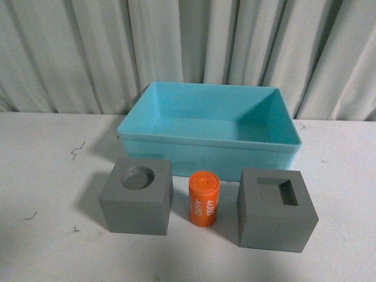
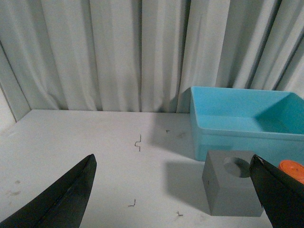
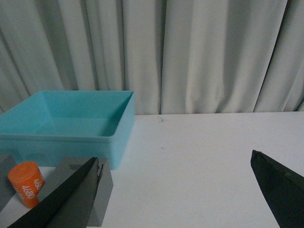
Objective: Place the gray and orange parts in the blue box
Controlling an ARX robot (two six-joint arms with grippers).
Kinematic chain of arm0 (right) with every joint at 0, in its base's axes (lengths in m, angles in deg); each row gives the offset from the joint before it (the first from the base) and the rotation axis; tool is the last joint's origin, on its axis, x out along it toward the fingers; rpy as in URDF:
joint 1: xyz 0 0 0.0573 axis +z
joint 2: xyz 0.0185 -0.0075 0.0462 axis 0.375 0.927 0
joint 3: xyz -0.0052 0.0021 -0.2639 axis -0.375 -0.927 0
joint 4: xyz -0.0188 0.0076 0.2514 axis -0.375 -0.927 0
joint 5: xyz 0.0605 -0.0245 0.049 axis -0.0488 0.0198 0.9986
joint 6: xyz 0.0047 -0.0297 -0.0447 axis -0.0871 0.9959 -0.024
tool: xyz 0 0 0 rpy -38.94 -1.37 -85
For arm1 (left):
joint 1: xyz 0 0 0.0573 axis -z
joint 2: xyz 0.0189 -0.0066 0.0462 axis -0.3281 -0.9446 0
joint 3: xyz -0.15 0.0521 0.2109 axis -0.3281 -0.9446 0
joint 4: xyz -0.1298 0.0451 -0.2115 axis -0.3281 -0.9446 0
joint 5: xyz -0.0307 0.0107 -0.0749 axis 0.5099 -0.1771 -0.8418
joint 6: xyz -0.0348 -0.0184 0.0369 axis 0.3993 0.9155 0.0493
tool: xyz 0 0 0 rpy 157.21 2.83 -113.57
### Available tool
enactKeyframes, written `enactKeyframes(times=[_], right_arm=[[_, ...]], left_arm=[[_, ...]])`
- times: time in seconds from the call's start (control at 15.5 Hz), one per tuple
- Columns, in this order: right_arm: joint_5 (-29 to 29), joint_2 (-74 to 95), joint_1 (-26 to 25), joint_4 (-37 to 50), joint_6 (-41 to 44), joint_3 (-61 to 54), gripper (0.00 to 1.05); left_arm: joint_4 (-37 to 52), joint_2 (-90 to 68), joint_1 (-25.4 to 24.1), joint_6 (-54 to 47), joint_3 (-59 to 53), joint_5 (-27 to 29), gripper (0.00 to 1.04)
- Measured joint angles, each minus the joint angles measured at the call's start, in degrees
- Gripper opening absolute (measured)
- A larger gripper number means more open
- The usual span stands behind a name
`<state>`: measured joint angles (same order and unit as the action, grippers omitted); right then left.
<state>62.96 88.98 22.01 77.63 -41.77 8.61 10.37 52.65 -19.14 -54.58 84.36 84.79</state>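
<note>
Gripping the round-recessed cube (image 1: 136, 195) and the rectangular-recessed cube (image 1: 275, 210) across opposite flat sides should suit you (stiff, probably light); pinch the slicker orange cylinder (image 1: 203, 198) mid-body. All three stand just before the empty blue box (image 1: 205, 155). The left gripper (image 2: 172, 161) and the right gripper (image 3: 174, 157) gape, holding nothing.
</note>
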Motion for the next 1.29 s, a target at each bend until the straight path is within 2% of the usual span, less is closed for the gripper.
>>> enactKeyframes(times=[0.71, 0.77, 0.84, 0.9, 0.97, 1.03, 1.16, 1.29], right_arm=[[-0.2, 0.1, 0.0, -0.4, -0.1, 0.0, 0.98], [-8.1, 7.9, 2.4, -13.4, -4.2, 5.3, 0.98], [-10.7, 20.9, -0.9, -14.4, -7.4, 10.4, 0.98], [-6.3, 29.3, -5.8, -6.9, -7.3, 14.1, 0.98], [-2.0, 36.5, -8.3, -0.3, -5.6, 18.1, 0.98], [1.6, 44.6, -7.8, 5.2, -4.0, 22.0, 0.98], [1.4, 58.9, -0.8, 14.5, -2.6, 23.1, 0.98], [-3.7, 73.6, 8.8, 25.3, -5.6, 24.8, 0.98]], left_arm=[[0.0, 0.0, 0.0, 0.0, 0.0, 0.0, 0.98], [0.0, 0.0, 0.0, 0.0, 0.0, 0.1, 0.98], [0.1, 0.0, 0.0, 0.0, 0.0, -0.2, 0.98], [0.0, 0.0, 0.0, 0.0, 0.0, 0.0, 0.98], [0.0, 0.0, 0.0, 0.0, 0.0, 0.0, 0.98], [0.0, 0.0, 0.0, 0.0, 0.0, 0.0, 0.98], [0.0, 0.0, 0.0, 0.0, 0.0, 0.0, 0.98], [0.0, 0.0, 0.0, 0.0, 0.0, 0.0, 0.98]])
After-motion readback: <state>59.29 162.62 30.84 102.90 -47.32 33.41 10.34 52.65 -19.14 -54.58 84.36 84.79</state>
